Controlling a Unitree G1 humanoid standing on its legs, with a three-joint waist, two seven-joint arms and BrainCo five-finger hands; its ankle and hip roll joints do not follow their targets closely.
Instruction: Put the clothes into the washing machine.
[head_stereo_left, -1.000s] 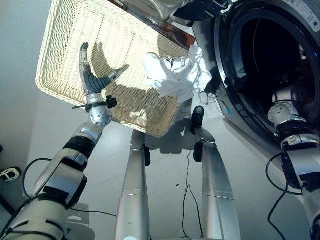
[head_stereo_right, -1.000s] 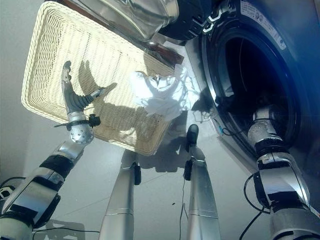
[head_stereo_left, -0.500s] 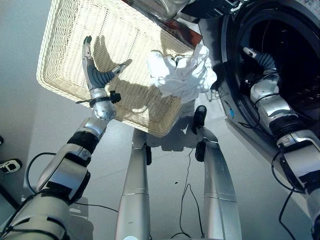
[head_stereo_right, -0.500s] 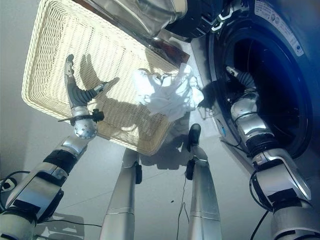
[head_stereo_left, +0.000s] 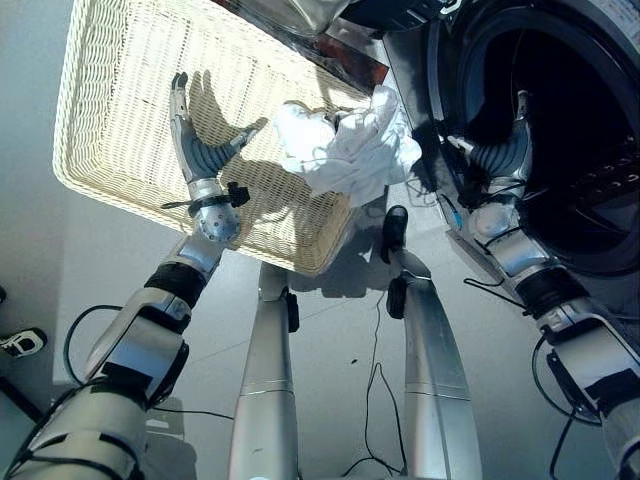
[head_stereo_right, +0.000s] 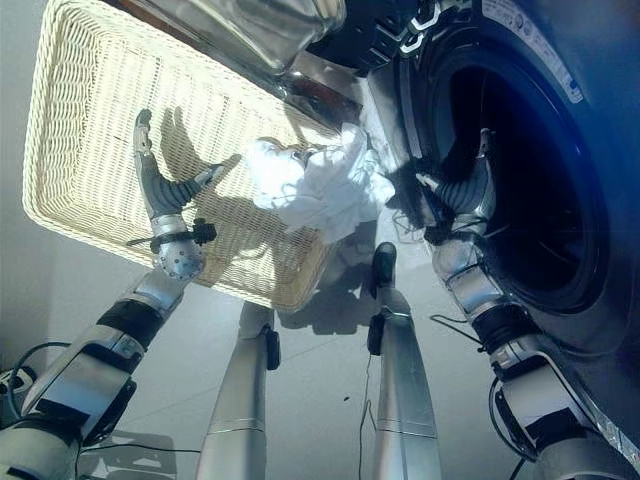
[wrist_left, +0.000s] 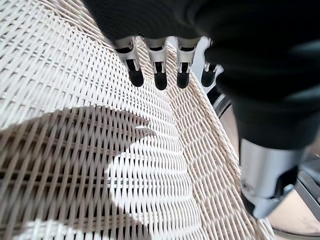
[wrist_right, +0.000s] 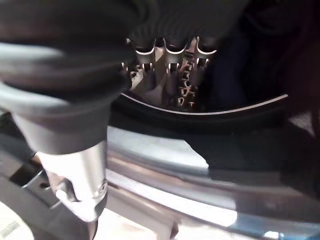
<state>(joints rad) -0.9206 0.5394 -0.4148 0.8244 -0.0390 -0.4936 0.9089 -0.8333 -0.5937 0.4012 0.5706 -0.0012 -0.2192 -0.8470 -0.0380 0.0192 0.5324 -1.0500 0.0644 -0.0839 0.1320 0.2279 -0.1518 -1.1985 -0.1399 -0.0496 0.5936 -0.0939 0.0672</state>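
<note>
A pale woven basket (head_stereo_left: 120, 120) fills the upper left of the head views, lying on the grey floor (head_stereo_left: 40, 270), and the front-loading washing machine (head_stereo_right: 560, 90) stands at the upper right with its dark round drum opening (head_stereo_left: 560, 130) facing out. The clothes, a bundle of white cloth (head_stereo_left: 345, 150), lie draped over the basket's corner nearest the machine, at about 12 o'clock from the middle of the left eye view, just beside the door rim and not yet inside the drum. The left hand (head_stereo_left: 200, 150) hovers over the basket's weave at about 10 o'clock, its fingers straight and spread, the thumb pointing towards the cloth but well apart from it; it holds nothing. In the left wrist view the dark fingertips (wrist_left: 159, 80) hang just above the wicker. The right hand (head_stereo_left: 500, 155) is at about 2 o'clock, at the lower edge of the drum opening, its fingers extended upward and empty. The right wrist view shows its straight fingers (wrist_right: 172, 65) reaching past the shiny door ring (wrist_right: 210, 112) towards the drum.
</note>
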